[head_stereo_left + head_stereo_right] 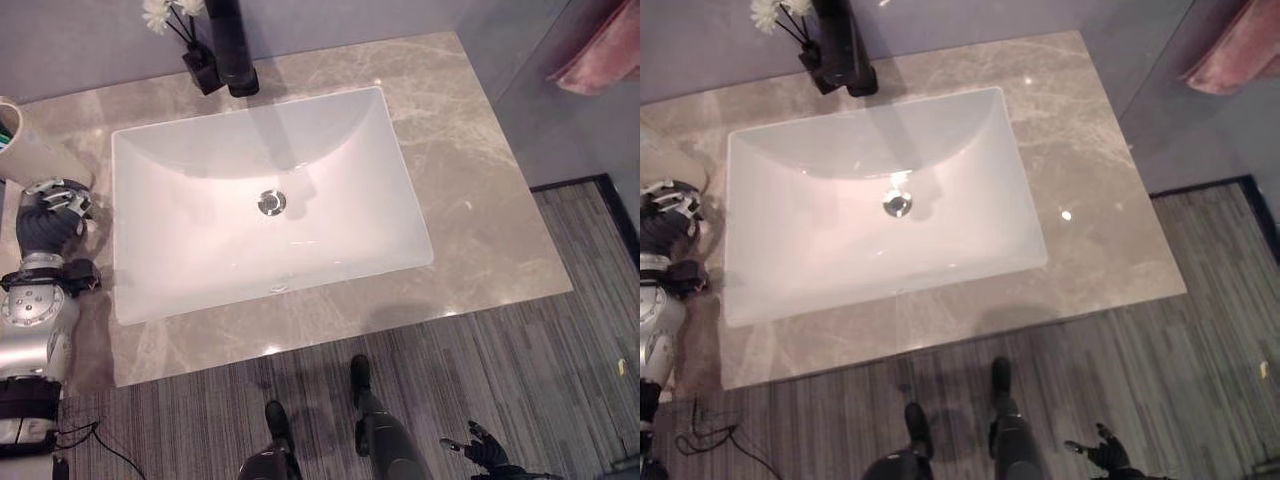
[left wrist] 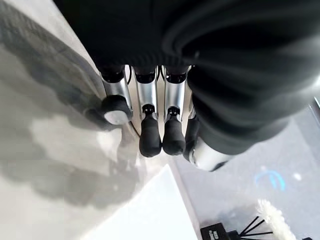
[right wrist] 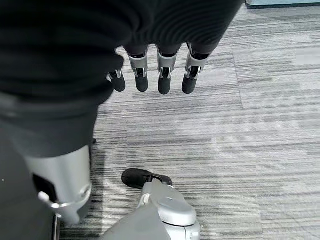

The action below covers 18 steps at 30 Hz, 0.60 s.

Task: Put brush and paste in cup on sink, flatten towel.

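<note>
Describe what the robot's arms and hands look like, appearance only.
The left arm is silver-grey metal with round bolted joint housings and black bands, ending in a dark ribbed cover over the wrist and back of the left hand. Its fingers are silver segments capped with rounded dark tips. The right hand matches: dark ribbed cover, short silver fingers with dark tips, and a silver thumb housing.

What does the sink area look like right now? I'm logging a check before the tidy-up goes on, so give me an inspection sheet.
Surface: marble counter around a white basin, basin bare.
Job's things: cup at the counter's left edge, something green inside; pink towel hanging at upper right.
Clutter: black vase of white flowers beside the black tap.
Hands: left hand on the counter by the cup, holding nothing; right hand open over the floor.
Cables: black cable on the carpet at lower left.
Surroundings: striped carpet.
</note>
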Available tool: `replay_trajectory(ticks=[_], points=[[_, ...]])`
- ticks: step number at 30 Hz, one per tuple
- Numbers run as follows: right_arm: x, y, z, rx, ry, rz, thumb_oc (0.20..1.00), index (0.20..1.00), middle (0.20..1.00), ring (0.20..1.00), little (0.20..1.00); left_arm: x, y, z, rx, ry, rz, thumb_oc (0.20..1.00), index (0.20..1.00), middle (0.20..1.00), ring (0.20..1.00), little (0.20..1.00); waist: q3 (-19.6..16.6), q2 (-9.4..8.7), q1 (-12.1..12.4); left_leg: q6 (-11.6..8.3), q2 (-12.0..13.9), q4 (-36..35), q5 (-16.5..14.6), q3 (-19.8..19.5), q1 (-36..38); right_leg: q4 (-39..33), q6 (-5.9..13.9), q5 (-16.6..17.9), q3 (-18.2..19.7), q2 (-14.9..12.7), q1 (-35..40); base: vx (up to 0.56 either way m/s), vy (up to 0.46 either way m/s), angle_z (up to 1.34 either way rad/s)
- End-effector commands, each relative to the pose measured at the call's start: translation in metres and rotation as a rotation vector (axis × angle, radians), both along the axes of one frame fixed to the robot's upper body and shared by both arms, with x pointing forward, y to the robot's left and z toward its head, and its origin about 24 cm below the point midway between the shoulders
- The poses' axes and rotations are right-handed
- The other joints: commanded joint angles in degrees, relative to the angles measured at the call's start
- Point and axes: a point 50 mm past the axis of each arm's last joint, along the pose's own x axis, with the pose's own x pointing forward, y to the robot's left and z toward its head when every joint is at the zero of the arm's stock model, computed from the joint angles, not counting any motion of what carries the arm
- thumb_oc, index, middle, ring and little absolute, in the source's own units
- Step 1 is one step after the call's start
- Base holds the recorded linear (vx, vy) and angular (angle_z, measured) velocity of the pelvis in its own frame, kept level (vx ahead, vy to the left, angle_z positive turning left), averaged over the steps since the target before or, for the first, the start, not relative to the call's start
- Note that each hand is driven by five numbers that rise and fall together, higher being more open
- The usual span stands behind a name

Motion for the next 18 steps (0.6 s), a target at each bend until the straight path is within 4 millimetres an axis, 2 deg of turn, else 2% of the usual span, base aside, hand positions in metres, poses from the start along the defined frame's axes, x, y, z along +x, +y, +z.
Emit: replay_trajectory(ticks=[1, 7, 9, 13, 15, 18], points=[[0.007, -0.005, 0.003, -0.019, -0.015, -0.004, 1.000, 1.000, 1.000, 1.000, 1.000, -0.011, 0.003, -0.002, 0.086, 0.030, -0.001, 0.200, 0.200, 0.200, 0.200, 0.200, 1.0, -0.03, -0.6, 0.87, 0.1, 0.2, 1.3, -3.0, 1.4, -0.1, 5.03, -4.8, 2.2, -2.3, 10.2, 0.01, -0.002, -0.03], [0.000, -0.006, 0.001, -0.017, 0.010, -0.010, 1.000, 1.000, 1.000, 1.000, 1.000, -0.028, -0.001, -0.020, 0.077, 0.070, -0.045, 0.200, 0.200, 0.200, 0.200, 0.200, -0.2, -0.10, 0.0, 1.06, 0.0, 0.2, 0.8, -3.1, 3.2, -0.1, 4.93, -5.0, 2.1, -2.4, 11.8, 0.01, 0.001, -0.02], [-0.011, -0.010, -0.002, -0.020, 0.044, -0.029, 1.000, 1.000, 1.000, 1.000, 1.000, -0.042, -0.007, -0.035, 0.060, 0.114, -0.095, 0.200, 0.200, 0.200, 0.200, 0.200, -2.4, -0.23, 0.6, 1.19, -0.3, 0.2, 0.2, -3.8, 5.0, -0.1, 5.08, -4.8, 1.2, -2.8, 14.1, 0.05, 0.005, 0.08], [-0.020, -0.015, -0.003, -0.029, 0.077, -0.032, 1.000, 1.000, 1.000, 1.000, 1.000, -0.057, 0.016, -0.042, 0.073, 0.172, -0.002, 0.200, 0.200, 0.200, 0.200, 0.200, -4.2, -0.04, 0.9, 1.61, -1.2, 0.2, -0.3, -4.1, 6.1, -0.1, 5.56, -4.3, 0.6, -3.5, 15.2, -0.02, 0.062, 0.20], [-0.024, -0.015, -0.004, -0.035, 0.099, -0.012, 1.000, 1.000, 1.000, 1.000, 1.000, -0.058, 0.025, -0.043, 0.065, 0.188, 0.030, 0.200, 0.200, 0.200, 0.200, 0.200, -4.1, 0.15, 0.9, 1.82, -1.4, 0.2, -0.3, -3.5, 5.8, -0.1, 5.79, -4.1, 1.0, -3.6, 14.4, -0.05, 0.071, 0.02], [-0.024, -0.016, -0.004, -0.043, 0.109, 0.003, 1.000, 1.000, 1.000, 1.000, 1.000, -0.055, 0.030, -0.033, 0.101, 0.178, 0.055, 0.200, 0.200, 0.200, 0.200, 0.200, -3.4, 0.38, 0.9, 1.99, -1.6, 0.2, -0.1, -3.0, 5.0, -0.1, 5.90, -3.9, 1.6, -3.7, 13.3, -0.04, 0.042, -0.16]])
